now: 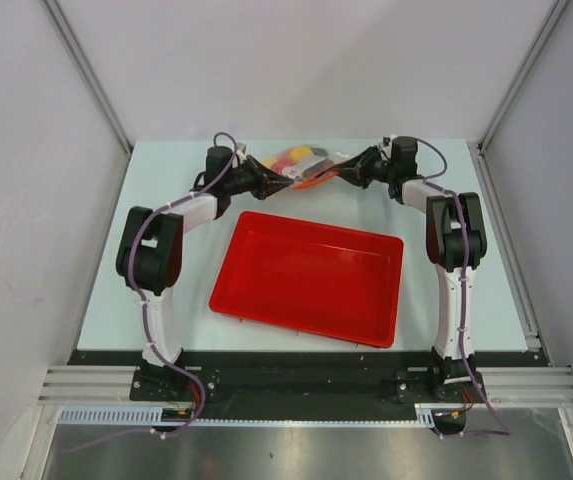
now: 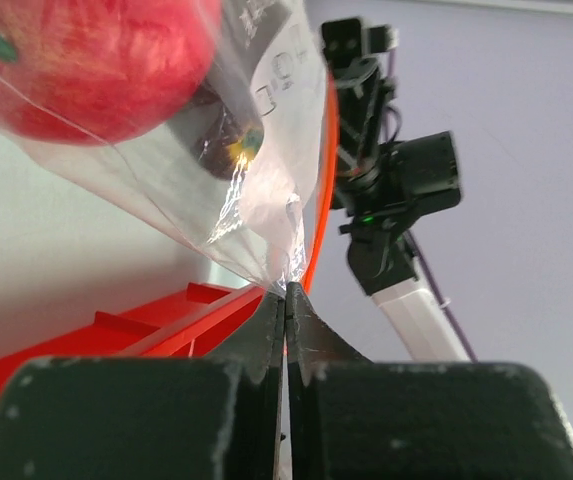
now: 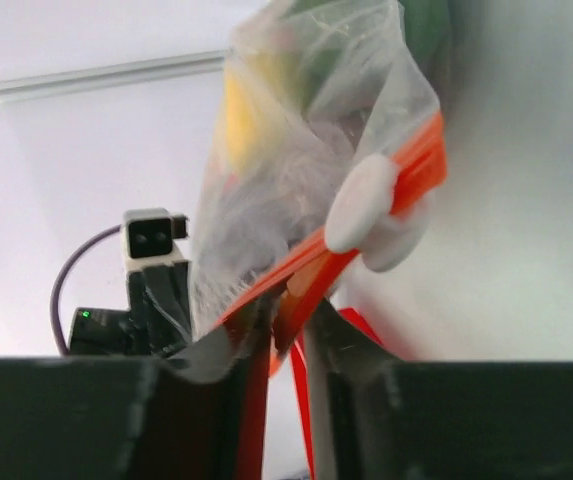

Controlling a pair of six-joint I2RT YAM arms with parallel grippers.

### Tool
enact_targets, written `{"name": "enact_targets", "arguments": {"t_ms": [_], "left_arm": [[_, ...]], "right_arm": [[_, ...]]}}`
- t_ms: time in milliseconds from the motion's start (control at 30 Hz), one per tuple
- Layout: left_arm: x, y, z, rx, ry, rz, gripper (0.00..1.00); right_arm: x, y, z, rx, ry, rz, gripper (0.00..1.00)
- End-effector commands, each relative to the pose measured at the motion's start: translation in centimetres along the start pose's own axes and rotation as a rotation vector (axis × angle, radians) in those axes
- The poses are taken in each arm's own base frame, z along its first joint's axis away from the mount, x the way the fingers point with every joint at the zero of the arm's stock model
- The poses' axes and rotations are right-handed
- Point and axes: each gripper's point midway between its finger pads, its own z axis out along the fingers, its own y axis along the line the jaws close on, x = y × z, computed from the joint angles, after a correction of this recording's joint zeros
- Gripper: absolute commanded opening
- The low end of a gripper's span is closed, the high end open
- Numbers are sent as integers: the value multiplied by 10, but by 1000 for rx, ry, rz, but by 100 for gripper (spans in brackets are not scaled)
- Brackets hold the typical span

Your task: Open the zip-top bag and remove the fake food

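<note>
Presently in hand: opening stage; zip apparently not yet parted, nothing taken out.
Zip-top bag [image 1: 304, 170]: held aloft between both arms, beyond the far edge of the red tray [image 1: 306, 280].
Fake food [image 1: 301, 156]: all inside the bag; red fruit [image 2: 86, 60] pressed against the film.
Left gripper [image 2: 286, 295]: fully closed, pinching a corner of clear film.
Right gripper [image 3: 288, 300]: narrow, nipping the orange zip strip [image 3: 421, 165] just below the white slider [image 3: 371, 210].
Next move: probably a regrip by the left gripper, while the right closes on the zip strip.
</note>
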Motion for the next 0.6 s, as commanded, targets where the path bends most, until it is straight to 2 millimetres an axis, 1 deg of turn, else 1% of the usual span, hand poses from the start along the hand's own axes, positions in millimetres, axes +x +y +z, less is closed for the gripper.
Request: {"name": "enact_targets", "arguments": {"t_ms": [0, 33, 67, 100, 133, 200, 233, 267, 300, 333, 367, 400, 433, 467, 500, 533, 567], "left_arm": [[17, -24, -15, 14, 30, 97, 0], [17, -25, -16, 5, 31, 107, 0], [16, -25, -16, -6, 30, 149, 0], [19, -14, -18, -65, 45, 132, 3], [16, -24, -19, -65, 44, 222, 18], [9, -22, -24, -149, 6, 283, 34], [10, -33, -30, -195, 2, 389, 49], [2, -37, -32, -246, -45, 456, 70], [0, -43, -32, -281, -57, 517, 82], [6, -55, -31, -322, -34, 611, 83], [6, -61, -29, -340, -39, 660, 82], [0, -63, -28, -386, -78, 704, 81], [7, -80, -23, -378, -76, 785, 78], [6, -79, -16, -399, -84, 822, 76], [0, -81, -13, -434, -125, 867, 73], [9, -99, -4, -421, -133, 993, 72], [10, -92, 7, -452, -124, 1053, 71]], "right_arm": [[-6, 30, 7, -67, -2, -76, 16], [-7, 34, 7, -69, -3, -84, 0], [-6, 36, 8, -69, 3, -90, 0], [-5, 38, 7, -72, 5, -94, 0], [-3, 41, 8, -74, 14, -95, 0], [3, 47, 7, -76, 22, -104, 0], [6, 47, 7, -68, 31, -101, 0], [8, 49, 6, -68, 34, -113, 0], [10, 55, 4, -71, 36, -123, 0], [12, 56, 3, -63, 40, -121, 0], [13, 59, 2, -63, 41, -125, 0], [16, 64, 1, -65, 43, -141, 0], [18, 63, 0, -56, 51, -136, 0], [20, 63, 0, -53, 57, -135, 0], [22, 63, 0, -51, 61, -138, 0], [22, 64, -2, -52, 67, -137, 0], [21, 65, -3, -53, 69, -138, 0]]}}
